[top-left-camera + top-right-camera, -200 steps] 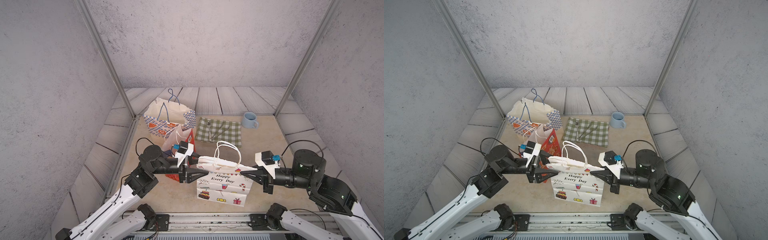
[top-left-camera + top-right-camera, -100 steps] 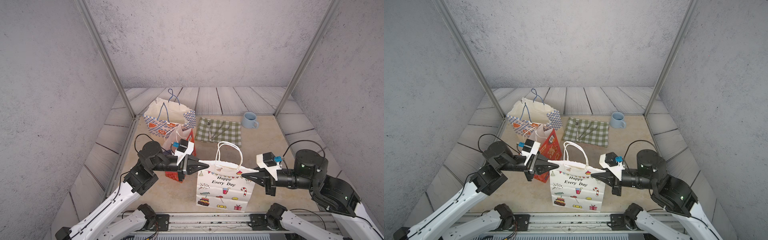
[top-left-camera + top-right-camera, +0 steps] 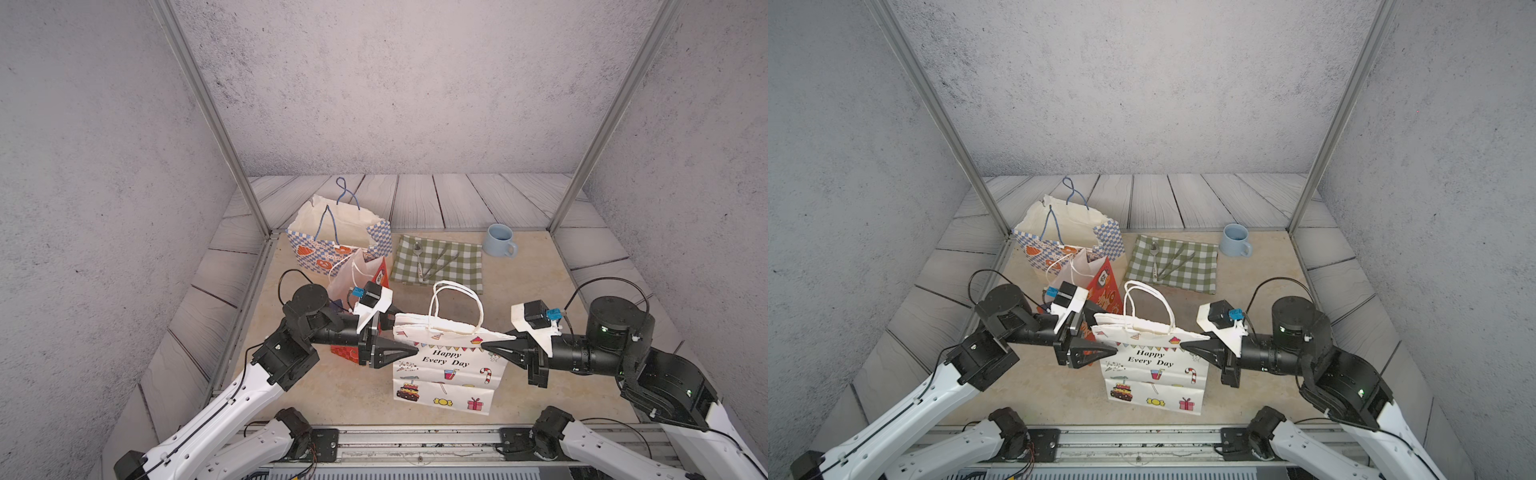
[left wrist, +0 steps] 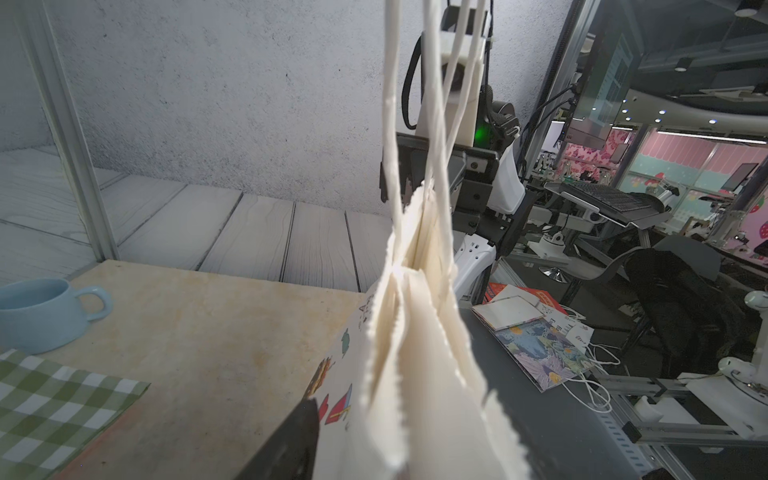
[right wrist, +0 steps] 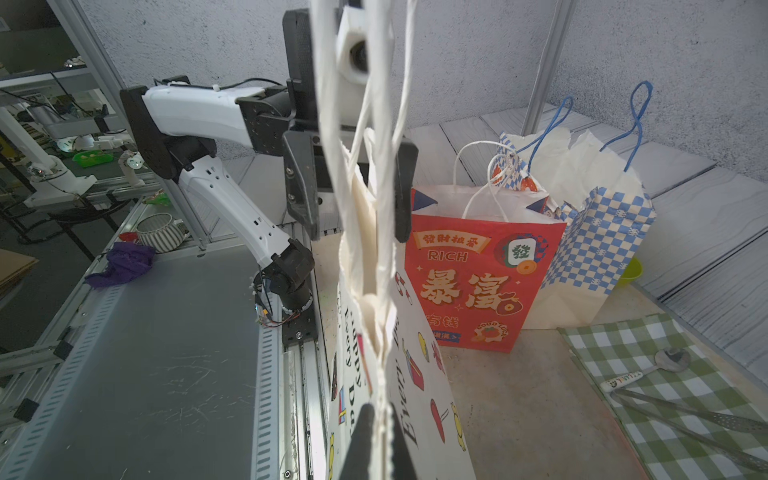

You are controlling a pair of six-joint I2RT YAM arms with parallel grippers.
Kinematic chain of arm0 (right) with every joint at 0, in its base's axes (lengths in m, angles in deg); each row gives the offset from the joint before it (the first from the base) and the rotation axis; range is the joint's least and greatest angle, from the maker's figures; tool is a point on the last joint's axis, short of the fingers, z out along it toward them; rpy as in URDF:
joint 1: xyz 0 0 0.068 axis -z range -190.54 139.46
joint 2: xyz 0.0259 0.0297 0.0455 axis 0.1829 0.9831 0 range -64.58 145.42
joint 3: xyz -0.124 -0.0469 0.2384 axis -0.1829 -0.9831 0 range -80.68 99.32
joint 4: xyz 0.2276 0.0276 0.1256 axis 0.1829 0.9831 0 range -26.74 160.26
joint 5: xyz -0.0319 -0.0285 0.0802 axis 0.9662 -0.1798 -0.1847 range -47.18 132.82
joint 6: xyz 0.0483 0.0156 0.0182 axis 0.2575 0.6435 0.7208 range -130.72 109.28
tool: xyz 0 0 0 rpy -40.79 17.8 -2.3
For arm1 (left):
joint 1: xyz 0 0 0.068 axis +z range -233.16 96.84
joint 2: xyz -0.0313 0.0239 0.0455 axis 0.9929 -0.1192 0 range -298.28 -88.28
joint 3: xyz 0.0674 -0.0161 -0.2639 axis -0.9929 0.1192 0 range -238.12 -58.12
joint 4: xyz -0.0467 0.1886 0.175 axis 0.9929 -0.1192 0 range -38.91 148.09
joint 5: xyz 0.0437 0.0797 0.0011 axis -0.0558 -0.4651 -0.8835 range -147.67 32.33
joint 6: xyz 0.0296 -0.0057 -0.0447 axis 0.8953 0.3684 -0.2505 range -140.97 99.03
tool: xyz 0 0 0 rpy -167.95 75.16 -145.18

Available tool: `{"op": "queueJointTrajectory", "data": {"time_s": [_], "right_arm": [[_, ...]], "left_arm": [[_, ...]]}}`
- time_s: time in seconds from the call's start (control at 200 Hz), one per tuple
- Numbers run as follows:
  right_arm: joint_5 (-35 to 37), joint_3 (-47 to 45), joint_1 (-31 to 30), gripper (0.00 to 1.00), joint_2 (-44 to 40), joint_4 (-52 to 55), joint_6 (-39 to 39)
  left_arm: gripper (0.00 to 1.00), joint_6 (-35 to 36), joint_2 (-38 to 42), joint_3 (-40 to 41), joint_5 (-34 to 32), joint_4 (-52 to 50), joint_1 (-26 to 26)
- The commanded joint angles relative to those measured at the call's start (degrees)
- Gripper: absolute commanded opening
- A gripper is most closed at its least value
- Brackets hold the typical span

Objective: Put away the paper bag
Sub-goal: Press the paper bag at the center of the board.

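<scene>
A white paper gift bag (image 3: 449, 368), printed with "Happy Every Day" and party pictures, stands upright at the lower centre of both top views on a beige tabletop (image 3: 540, 286). Its sides are folded flat together, and its white cord handles (image 4: 390, 83) rise above the rough-cut rim.

The right gripper (image 3: 485, 344) reaches in level from the right of the frame. Its jaws are pressed together on the right end of the rim, pinching the paper layers. This pinch appears to be what holds the flattened bag closed and standing.

The left gripper (image 3: 405, 336) comes in level from the left of the frame. In the right wrist view its two black fingers (image 5: 301, 187) are spread, one on each side of the rim's other end, with the paper between them unclamped. It seems placed to close there, so the bag could be stretched taut from both ends and lifted flat.

Behind the left gripper, left of centre, stands a red paper bag with gold Chinese characters (image 5: 478, 274). Behind that is a larger blue-and-white checked paper bag (image 3: 332, 251), open at the top and probably where the flat bag belongs.

Right of these, a green-and-white checked cloth (image 3: 457, 270) carries a metal spoon (image 5: 669, 359). A pale blue mug (image 3: 498, 241) sits beside the cloth, well apart from the work.
</scene>
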Motion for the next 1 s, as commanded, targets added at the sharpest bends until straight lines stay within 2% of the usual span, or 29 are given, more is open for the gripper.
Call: {"op": "queueJointTrajectory", "data": {"time_s": [0.0, 0.24, 0.29, 0.32, 0.375, 0.435, 0.505, 0.59, 0.686, 0.751, 0.861, 0.996], "right_arm": [[0.48, 1.44, -0.26, 0.0, 0.73, -3.61, 1.08], [1.3, 1.01, -0.26, 0.0, 1.09, -2.46, 0.77], [1.65, 0.53, -0.22, 0.0, 0.93, -2.32, 0.77], [1.96, 0.07, -0.26, 0.08, 0.69, -2.32, 0.97], [4.19, -1.12, -0.26, 0.35, -0.11, -2.89, 2.33], [8.01, -3.95, -0.26, 0.54, -2.09, -4.55, 4.4], [9.97, -8.25, -0.3, 0.64, -5.58, -7.84, 5.55], [9.87, -13.02, -0.25, 0.7, -9.44, -11.25, 7.82], [8.22, -15.92, -0.24, 0.71, -11.11, -13.13, 9.0], [5.83, -16.66, -0.25, 0.67, -10.88, -14.23, 9.1], [0.35, -16.78, -0.24, 0.54, -9.98, -16.16, 10.69], [-0.93, -16.2, -0.24, 0.35, -9.8, -15.97, 10.38]], "left_arm": [[0.5, -0.87, -0.2, 0.75, 0.52, 2.42, 0.14], [0.01, 1.22, 0.42, 0.31, 0.12, 2.04, 0.21], [0.0, 1.84, 0.71, -0.22, -0.37, 1.49, 0.21], [0.0, 2.04, 0.87, -0.54, -0.58, 1.17, 0.21], [0.0, 2.34, 1.08, -1.08, -0.66, 1.02, 0.21], [0.0, 2.21, 1.09, -1.55, -0.74, 1.26, 0.21], [0.0, 1.8, 0.89, -2.15, -0.54, 1.63, 0.21], [0.0, 0.83, 0.81, -2.76, 0.03, 2.49, 0.21], [0.0, -0.62, 0.63, -3.21, 0.7, 3.72, 0.21], [0.0, -1.59, 0.32, -3.89, 1.34, 4.05, 0.21], [0.0, -2.28, 0.19, -5.19, 1.49, 3.49, 0.21], [0.0, -2.97, 0.62, -5.02, 0.82, 4.24, 0.21]]}}
